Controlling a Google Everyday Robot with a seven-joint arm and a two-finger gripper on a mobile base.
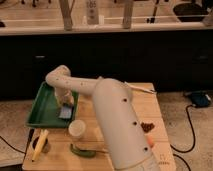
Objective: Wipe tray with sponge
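The dark green tray (44, 107) lies on the left part of the light wooden table. The blue sponge (65, 113) with a paler top lies flat inside the tray near its right rim. My gripper (64, 100) reaches down from the white arm into the tray and stands right above the sponge, touching or almost touching its far edge. The arm hides the tray's far right corner.
A round cream cup (77, 128) stands on the table just in front of the tray. A yellow banana (39, 145) lies at the front left, a green item (82, 150) at the front, brown bits (147, 127) and an orange piece (151, 141) to the right. Glass railing stands behind.
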